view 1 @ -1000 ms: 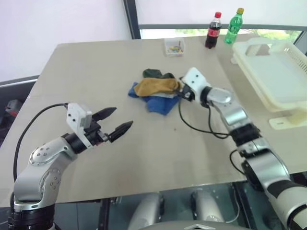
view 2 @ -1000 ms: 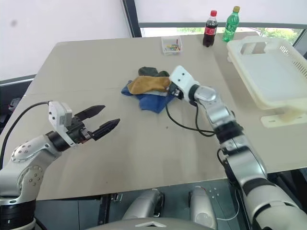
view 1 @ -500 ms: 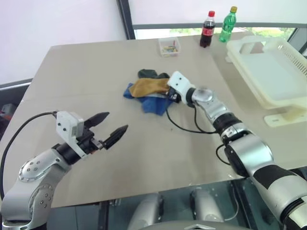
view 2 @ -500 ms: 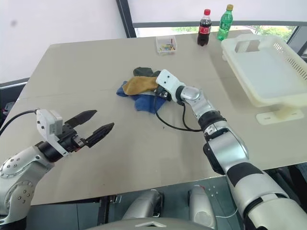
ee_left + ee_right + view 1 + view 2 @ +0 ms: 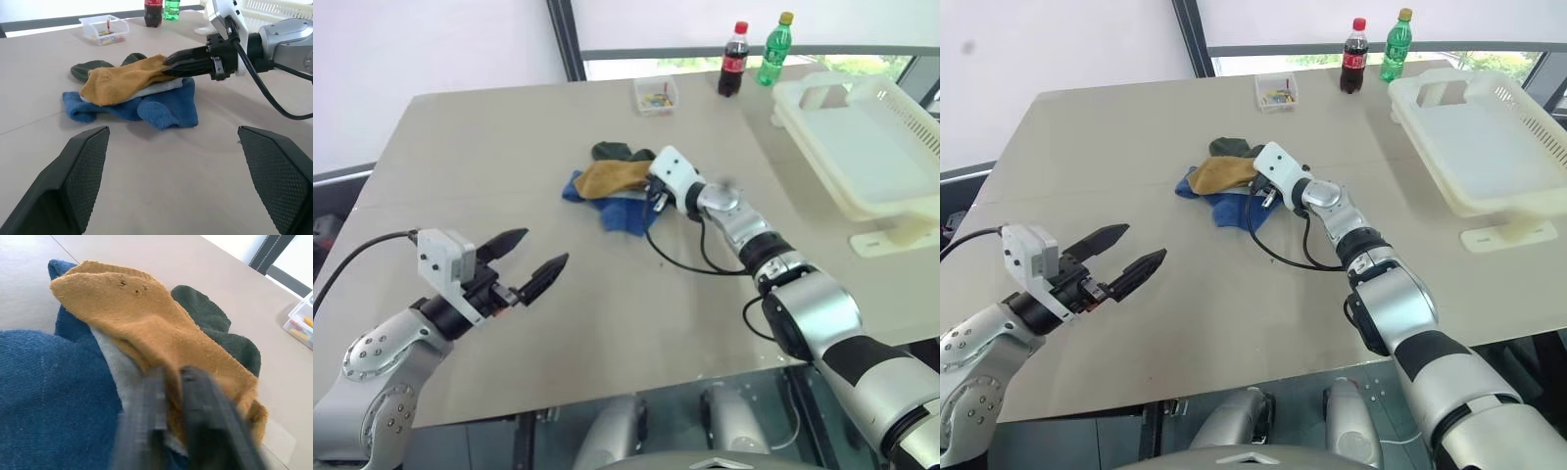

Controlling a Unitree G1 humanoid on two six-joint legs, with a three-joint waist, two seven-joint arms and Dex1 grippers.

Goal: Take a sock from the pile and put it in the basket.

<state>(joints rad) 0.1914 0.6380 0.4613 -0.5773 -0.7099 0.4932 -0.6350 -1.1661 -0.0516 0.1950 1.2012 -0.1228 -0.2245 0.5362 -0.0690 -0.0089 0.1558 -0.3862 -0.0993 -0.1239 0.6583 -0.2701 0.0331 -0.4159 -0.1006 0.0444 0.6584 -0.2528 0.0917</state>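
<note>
The pile [image 5: 619,183] of socks lies near the middle of the table [image 5: 489,176]: a mustard-yellow sock [image 5: 128,79] on top, a pale grey sock [image 5: 155,89] under it, a blue sock [image 5: 161,105] at the base and a dark green sock [image 5: 90,68] at the far side. The mustard-yellow sock lies flat, its long axis running across the table; one end points toward the robot's left, the other toward the right gripper [image 5: 172,64].

The right gripper's two black fingers are pressed together on that near end of the mustard-yellow sock, with the edge of the pale grey sock at or between them as well. The right arm [image 5: 744,230] reaches forward and leftward across the table, stretched out low over the surface, its black cable [image 5: 690,264] looping on the tabletop beside it.

The basket [image 5: 862,147] stands at the table's right edge, well apart from the pile; its visible inside holds nothing. A small clear box [image 5: 655,95] with small coloured items in it sits beyond the pile, near a cola bottle [image 5: 734,59] and a green bottle [image 5: 773,48] at the far edge.

The left gripper [image 5: 530,262] hovers above the near left part of the table, fingers spread wide and empty, pointing toward the pile.
</note>
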